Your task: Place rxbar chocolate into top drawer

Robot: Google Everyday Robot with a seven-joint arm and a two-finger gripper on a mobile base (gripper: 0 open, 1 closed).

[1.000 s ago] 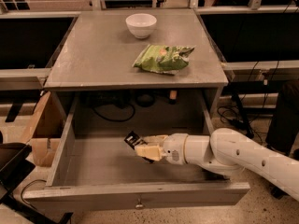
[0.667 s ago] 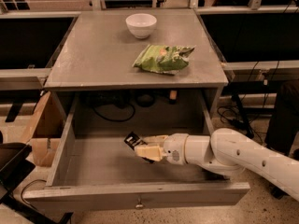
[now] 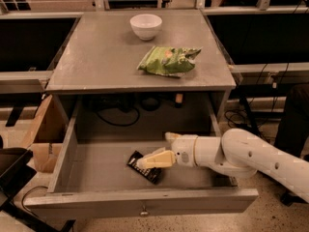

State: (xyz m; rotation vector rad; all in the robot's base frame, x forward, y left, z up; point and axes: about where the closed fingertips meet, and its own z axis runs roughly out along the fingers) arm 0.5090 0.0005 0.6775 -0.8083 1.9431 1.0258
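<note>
1. Across the lower centre of the frame, the top drawer (image 3: 65,154) stands pulled fully out below the bench (image 3: 96,62). Its grey floor is in plain view, and the small knob (image 3: 143,210) sits at mid-front near the bottom edge. None of this has shifted in the last second.
2. At the lower centre, the rxbar chocolate (image 3: 141,168) now lies flat on the drawer floor, towards the front. A second ago it sat higher in the frame and tipped up at the tip of the end effector. It has come down and slightly to the right.
3. Just right of that, the end effector (image 3: 153,150) hangs low inside the drawer. It looks released: one pale finger (image 3: 157,159) lies over the bar's upper right corner and the other (image 3: 170,137) stands well apart behind it.
4. I judge that the bar is delivered and the placing is nearly done. What remains is lifting clear without dragging the wrapper.
5. On the bench top in the upper centre, the white bowl (image 3: 146,25) and the green snack bag (image 3: 169,61) are as they were.
6. At the lower right, the white arm (image 3: 256,158) reaches in over the drawer's right wall, in much the same pose.
</note>
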